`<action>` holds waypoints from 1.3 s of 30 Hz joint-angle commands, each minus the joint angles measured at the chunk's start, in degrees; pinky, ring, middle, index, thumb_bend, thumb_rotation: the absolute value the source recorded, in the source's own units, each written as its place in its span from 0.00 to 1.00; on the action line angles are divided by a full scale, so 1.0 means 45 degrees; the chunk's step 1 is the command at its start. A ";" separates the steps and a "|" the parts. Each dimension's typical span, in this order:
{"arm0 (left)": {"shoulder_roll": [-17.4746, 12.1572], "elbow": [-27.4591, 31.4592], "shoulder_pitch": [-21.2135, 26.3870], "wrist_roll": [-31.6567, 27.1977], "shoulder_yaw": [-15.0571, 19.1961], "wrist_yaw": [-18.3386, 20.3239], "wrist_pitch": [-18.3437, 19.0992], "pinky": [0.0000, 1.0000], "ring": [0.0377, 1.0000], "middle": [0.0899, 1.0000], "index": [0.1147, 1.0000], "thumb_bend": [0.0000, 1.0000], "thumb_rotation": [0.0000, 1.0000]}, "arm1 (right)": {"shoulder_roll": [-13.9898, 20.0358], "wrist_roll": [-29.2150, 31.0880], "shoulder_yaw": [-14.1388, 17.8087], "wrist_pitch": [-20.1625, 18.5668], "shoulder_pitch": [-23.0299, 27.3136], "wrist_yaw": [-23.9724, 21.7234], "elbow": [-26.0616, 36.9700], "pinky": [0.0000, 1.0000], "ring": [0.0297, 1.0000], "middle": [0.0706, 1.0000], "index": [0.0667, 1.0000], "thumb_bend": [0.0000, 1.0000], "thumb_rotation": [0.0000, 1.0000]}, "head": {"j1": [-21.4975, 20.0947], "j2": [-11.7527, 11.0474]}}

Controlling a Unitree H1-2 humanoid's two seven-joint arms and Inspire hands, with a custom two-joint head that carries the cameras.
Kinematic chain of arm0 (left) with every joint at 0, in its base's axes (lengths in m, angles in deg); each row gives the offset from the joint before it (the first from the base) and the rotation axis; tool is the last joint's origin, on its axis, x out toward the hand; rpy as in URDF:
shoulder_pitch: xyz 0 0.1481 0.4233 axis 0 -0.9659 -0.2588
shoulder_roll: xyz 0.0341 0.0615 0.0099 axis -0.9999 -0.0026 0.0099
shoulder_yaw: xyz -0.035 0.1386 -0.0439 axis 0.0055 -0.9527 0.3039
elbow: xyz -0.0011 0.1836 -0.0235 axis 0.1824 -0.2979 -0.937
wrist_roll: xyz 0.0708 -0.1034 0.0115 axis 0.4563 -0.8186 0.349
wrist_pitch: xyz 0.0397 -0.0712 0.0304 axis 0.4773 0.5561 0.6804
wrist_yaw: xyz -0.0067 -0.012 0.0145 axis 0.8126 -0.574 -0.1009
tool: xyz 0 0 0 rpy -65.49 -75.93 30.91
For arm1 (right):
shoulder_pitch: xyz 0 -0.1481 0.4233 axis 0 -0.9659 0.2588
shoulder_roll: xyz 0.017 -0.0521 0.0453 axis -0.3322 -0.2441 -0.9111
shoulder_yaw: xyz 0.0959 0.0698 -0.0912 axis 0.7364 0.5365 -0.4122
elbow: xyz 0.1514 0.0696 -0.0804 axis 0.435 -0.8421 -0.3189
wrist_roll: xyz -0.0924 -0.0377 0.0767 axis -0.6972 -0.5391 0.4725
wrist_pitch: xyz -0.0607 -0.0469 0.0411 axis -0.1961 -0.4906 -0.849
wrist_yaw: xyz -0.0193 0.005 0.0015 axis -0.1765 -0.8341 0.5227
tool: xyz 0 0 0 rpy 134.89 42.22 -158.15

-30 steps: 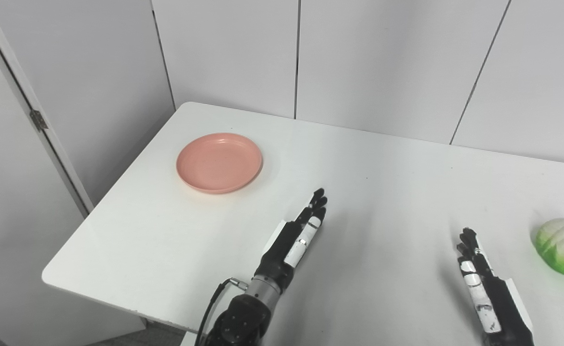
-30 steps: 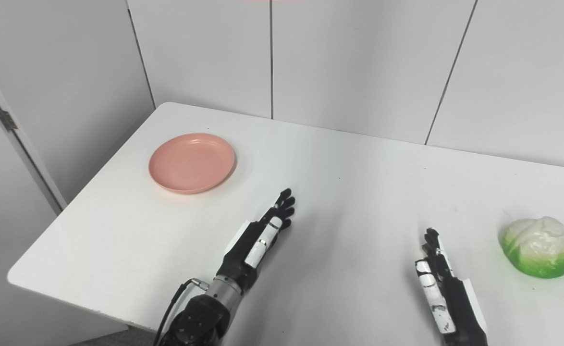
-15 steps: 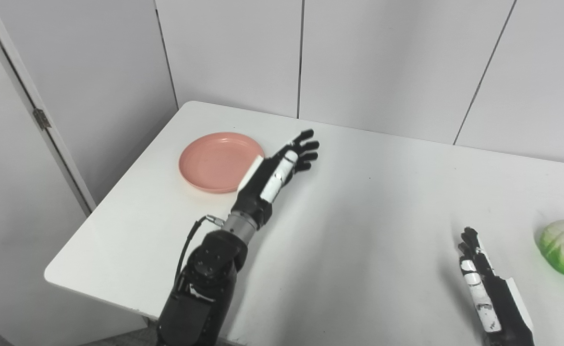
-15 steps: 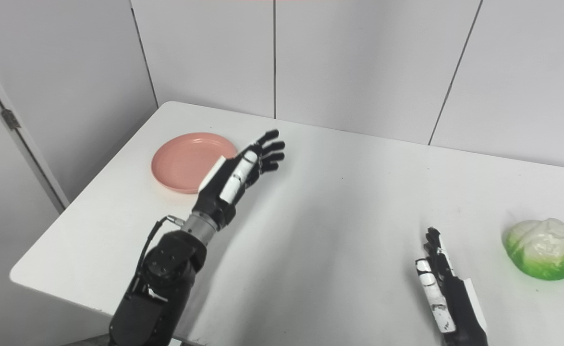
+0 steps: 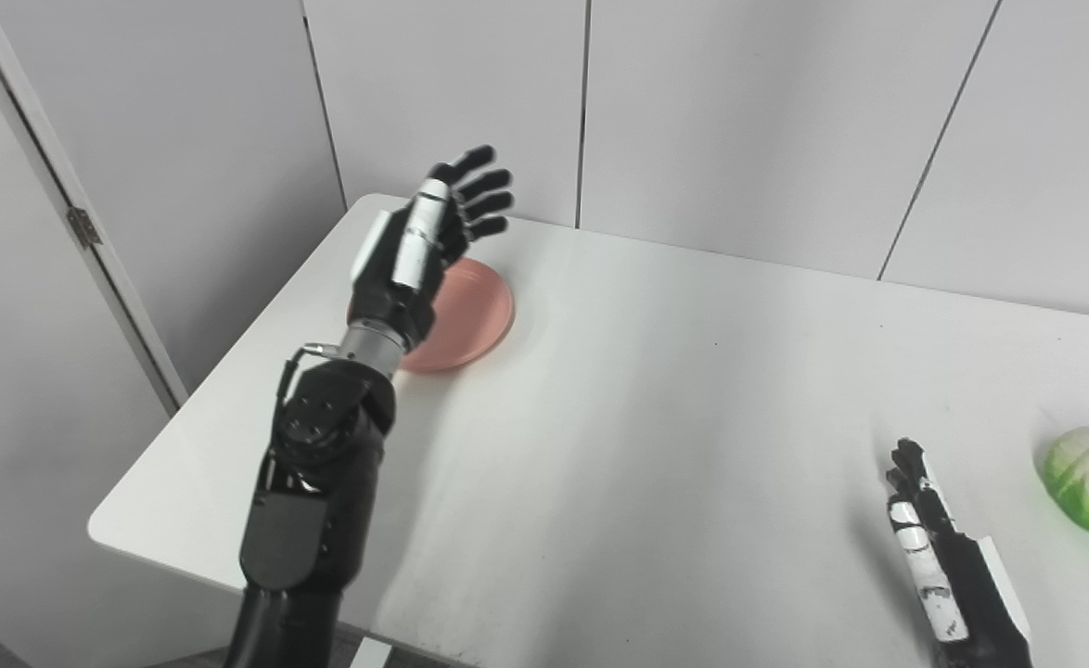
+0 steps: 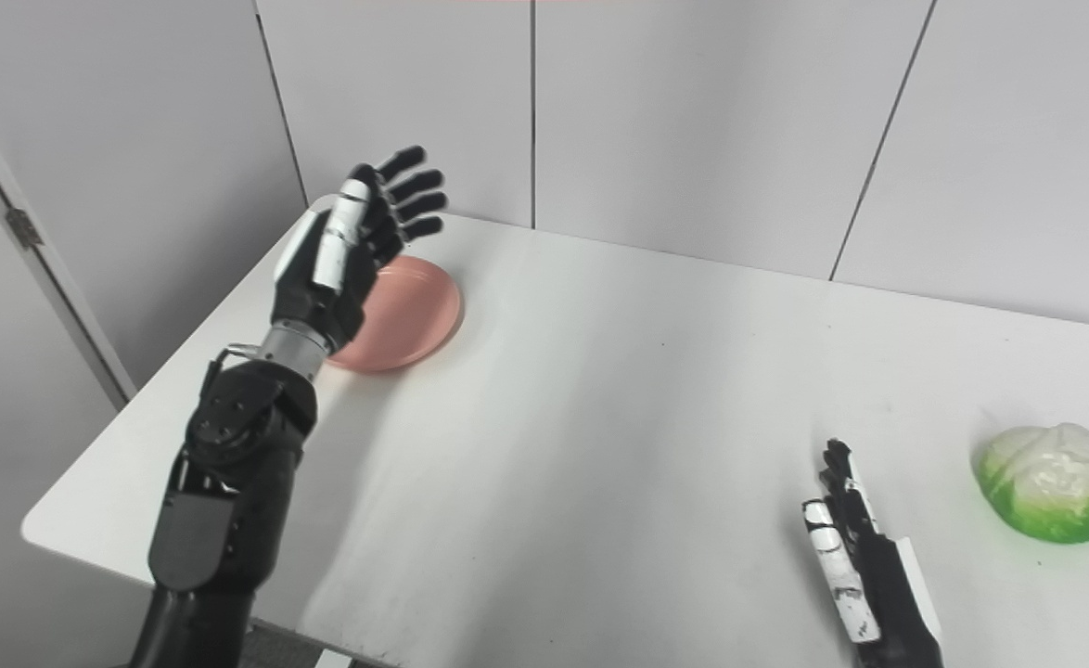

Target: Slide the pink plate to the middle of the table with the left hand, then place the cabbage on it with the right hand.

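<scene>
While the left hand (image 6: 336, 255) hangs raised with fingers (image 6: 412, 186) spread and grasping nothing, the pink plate (image 6: 410, 315) lies on the white table (image 6: 600, 399) below those fingers, partly hidden behind the palm; the right hand (image 6: 864, 566) rests flat, fingers straight and released; the cabbage (image 6: 1050, 481) sits to the right of its fingertips, apart.

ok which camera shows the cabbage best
The right eye view: the whole cabbage sits inside the frame on the table. In the left eye view the picture's right edge cuts it off.
</scene>
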 commanded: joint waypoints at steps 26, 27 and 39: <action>-0.2843 -0.5515 0.3049 -0.1383 0.2167 -0.0773 -0.1033 0.91 0.91 0.89 0.86 0.39 1.00 | 0.0131 0.0387 0.0048 -0.0141 0.0059 -0.0158 0.0286 1.00 1.00 1.00 1.00 0.24 1.00 | 0.0592 -0.0002; -0.2898 -0.5719 0.3119 -0.1443 0.2208 -0.0773 -0.1009 0.92 0.92 0.90 0.87 0.39 1.00 | 0.0148 0.0319 0.0028 -0.0163 0.0047 -0.0141 0.0327 1.00 1.00 1.00 1.00 0.24 1.00 | 0.0614 0.0016; -0.3322 -0.8411 0.4097 -0.1779 0.2334 -0.0740 -0.1157 0.98 0.96 0.94 0.93 0.38 1.00 | 0.0083 0.0351 -0.0010 -0.0329 -0.0039 -0.0115 0.0614 1.00 1.00 1.00 1.00 0.24 1.00 | 0.0694 0.0137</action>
